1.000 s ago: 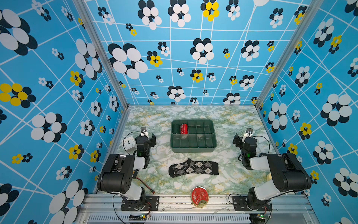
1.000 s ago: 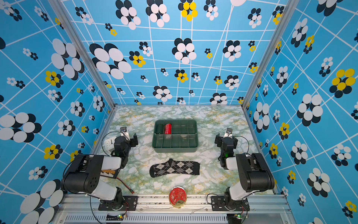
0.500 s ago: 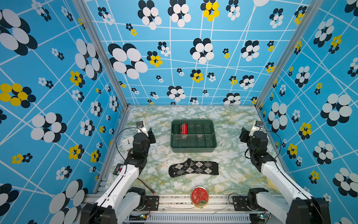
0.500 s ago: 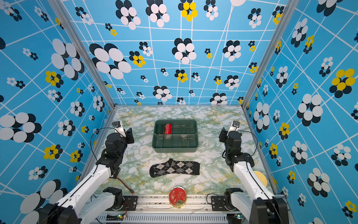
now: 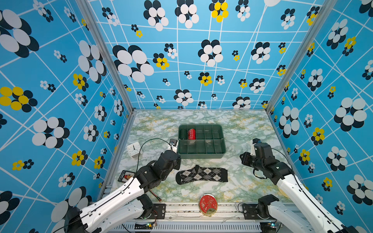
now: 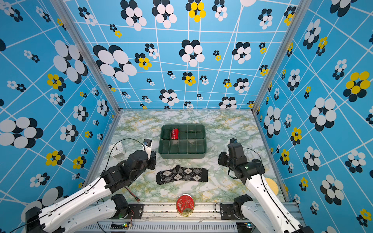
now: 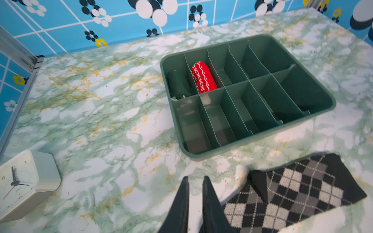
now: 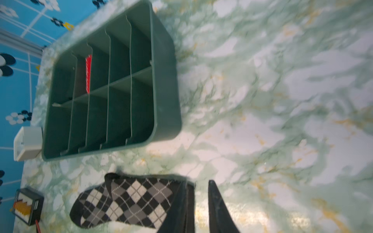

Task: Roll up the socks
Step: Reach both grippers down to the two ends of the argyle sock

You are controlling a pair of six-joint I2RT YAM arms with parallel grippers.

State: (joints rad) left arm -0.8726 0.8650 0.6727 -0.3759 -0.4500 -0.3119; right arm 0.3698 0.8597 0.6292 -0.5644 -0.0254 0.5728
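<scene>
The socks (image 5: 201, 174) (image 6: 181, 175) lie flat on the marble table in both top views, black with grey and white diamonds, toe to the left and cuff to the right. My left gripper (image 5: 178, 161) (image 7: 195, 178) hovers just left of the toe, apart from it. Its fingers stand a narrow gap apart with nothing between them. My right gripper (image 5: 243, 159) (image 8: 198, 181) hangs off the cuff end, clear of the fabric in the top views. A small gap shows between its fingers, and only table and the cuff's edge show through it.
A green divided tray (image 5: 201, 155) stands behind the socks, holding a red roll (image 5: 191, 134) and a dark green roll (image 5: 183, 134). A white clock (image 5: 133, 149) sits far left, a small black box (image 5: 126, 175) near the left edge, a red round tin (image 5: 208, 204) at the front.
Both grippers have risen from beside the tray and moved inward and back towards the ends of the socks. Both pairs of fingers have narrowed. The socks have not moved.
</scene>
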